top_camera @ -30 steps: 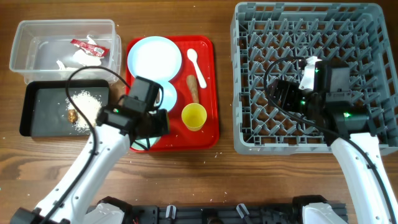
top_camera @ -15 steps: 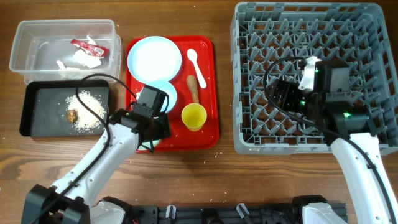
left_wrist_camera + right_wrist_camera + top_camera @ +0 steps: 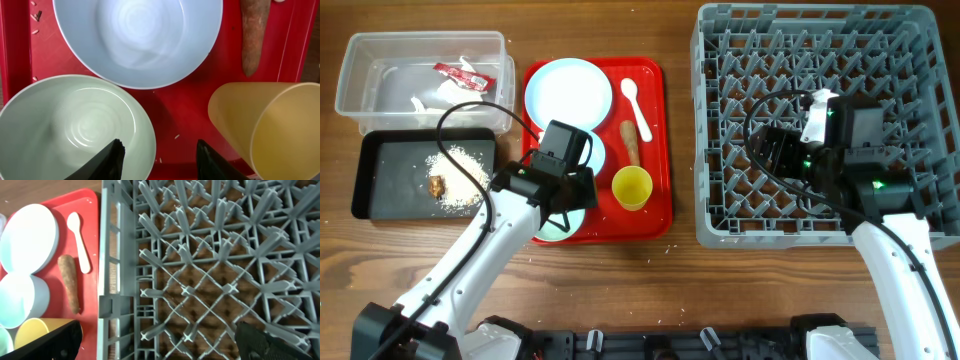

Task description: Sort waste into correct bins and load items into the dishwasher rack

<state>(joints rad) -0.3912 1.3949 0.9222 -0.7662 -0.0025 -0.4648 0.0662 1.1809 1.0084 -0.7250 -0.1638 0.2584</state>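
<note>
My left gripper (image 3: 160,161) is open over the red tray (image 3: 658,205). One finger is above the pale green bowl (image 3: 75,125), the other is on the tray side, next to the yellow cup (image 3: 265,130). The pale blue bowl (image 3: 140,40) and brown stick (image 3: 251,40) lie just beyond. In the overhead view the left gripper (image 3: 566,192) covers part of both bowls. The plate (image 3: 568,92) and white spoon (image 3: 635,105) lie at the tray's far end. My right gripper (image 3: 160,345) is open and empty above the grey rack (image 3: 820,40).
The clear tub (image 3: 360,100) at the far left holds the red-and-white wrapper (image 3: 458,74) and crumpled paper (image 3: 445,95). The black tray (image 3: 380,160) in front of it holds rice crumbs (image 3: 460,172) and a dark lump (image 3: 437,185).
My left arm has shifted a little to the right and toward the tray's middle, and the green bowl shows more below the gripper. The right arm has not moved.
</note>
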